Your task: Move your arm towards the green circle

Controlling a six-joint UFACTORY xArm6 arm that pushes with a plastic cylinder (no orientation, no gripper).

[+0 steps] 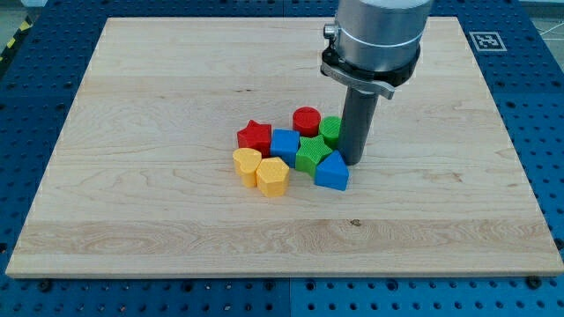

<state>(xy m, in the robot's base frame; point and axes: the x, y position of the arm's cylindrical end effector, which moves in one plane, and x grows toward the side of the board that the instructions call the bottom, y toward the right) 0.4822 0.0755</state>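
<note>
The rod's tip (pixel 352 161) has no jaws to open or close, grasps nothing, and stands just to the view's right of the green circle (pixel 330 129), apparently touching it, at the right edge of the 8-block cluster on the wooden board (pixel 159 97).

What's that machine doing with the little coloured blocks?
A robot arm holds a straight dark rod down on a wooden board. My tip sits at the right edge of a cluster of blocks, right beside the green circle and just behind and to the right of the blue block. The green star, red circle, red star, blue cube and two yellow blocks lie to its left.
</note>
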